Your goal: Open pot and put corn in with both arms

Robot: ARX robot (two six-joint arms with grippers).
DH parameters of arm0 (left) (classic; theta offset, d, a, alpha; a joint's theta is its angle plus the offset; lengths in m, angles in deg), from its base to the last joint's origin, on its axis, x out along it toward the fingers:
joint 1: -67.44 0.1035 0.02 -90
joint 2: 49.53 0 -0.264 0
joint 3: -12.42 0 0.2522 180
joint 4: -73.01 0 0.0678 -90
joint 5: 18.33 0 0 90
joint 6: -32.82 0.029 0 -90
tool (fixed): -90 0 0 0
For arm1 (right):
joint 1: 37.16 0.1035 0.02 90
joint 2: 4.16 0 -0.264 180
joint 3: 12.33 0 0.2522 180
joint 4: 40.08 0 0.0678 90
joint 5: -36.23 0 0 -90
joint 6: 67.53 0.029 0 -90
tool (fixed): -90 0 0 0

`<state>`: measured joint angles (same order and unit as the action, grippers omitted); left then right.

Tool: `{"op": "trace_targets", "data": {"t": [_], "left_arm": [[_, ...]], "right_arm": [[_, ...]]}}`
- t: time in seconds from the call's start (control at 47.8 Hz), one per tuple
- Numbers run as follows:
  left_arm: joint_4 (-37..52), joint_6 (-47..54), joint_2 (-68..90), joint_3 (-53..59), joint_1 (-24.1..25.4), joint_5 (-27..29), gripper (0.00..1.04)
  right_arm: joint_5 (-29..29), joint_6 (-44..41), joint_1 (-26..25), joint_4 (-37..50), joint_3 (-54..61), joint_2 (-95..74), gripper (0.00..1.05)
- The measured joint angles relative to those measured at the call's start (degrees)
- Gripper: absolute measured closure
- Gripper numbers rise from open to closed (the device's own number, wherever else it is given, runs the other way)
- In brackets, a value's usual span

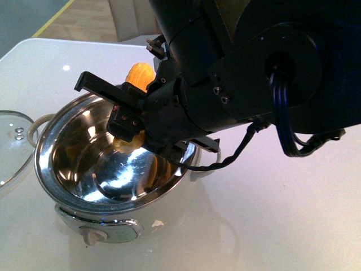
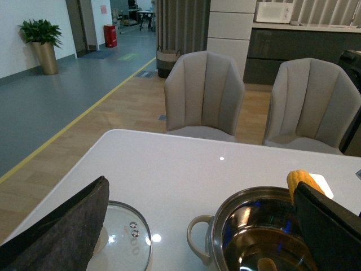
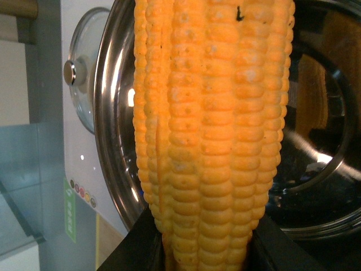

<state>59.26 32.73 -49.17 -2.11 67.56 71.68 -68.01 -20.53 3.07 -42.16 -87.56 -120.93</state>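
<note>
Corn [image 1: 139,76], one cob, above one open pot [image 1: 67,186].

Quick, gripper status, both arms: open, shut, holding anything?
Right gripper: shut on the corn, held over the open pot.
Left gripper: both dark fingers show, spread wide; open.

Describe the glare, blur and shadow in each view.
Front view: bright glare on the pot's steel bowl, right hand dark and soft-edged. Left wrist view: evenly lit, a ceiling-light glint on the table. Right wrist view: the corn fills the frame, slightly soft, reflected in the bowl.
</note>
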Motion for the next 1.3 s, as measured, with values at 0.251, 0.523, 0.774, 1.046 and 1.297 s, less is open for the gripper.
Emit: {"op": "trace_targets", "data": {"t": [0.251, 0.523, 0.774, 1.046, 1.297], "left_arm": [[0.02, 0.0, 0.0, 0.0, 0.0, 0.0, 0.07], [0.02, 0.0, 0.0, 0.0, 0.0, 0.0, 0.07], [0.02, 0.0, 0.0, 0.0, 0.0, 0.0, 0.07], [0.0, 0.0, 0.0, 0.0, 0.0, 0.0, 0.07], [0.0, 0.0, 0.0, 0.0, 0.0, 0.0, 0.07]], "right_arm": [[0.07, -1.42, 0.63, -0.85, 1.16, 0.02, 0.41], [1.68, -0.42, -0.33, -0.76, 3.5, 2.73, 0.08], [11.89, 1.88, -10.97, 4.76, 14.58, 16.06, 0.09], [17.14, -14.01, -26.91, -0.17, 30.93, 43.67, 0.09], [14.16, -23.06, -30.01, -11.65, 41.42, 68.63, 0.09]]}}
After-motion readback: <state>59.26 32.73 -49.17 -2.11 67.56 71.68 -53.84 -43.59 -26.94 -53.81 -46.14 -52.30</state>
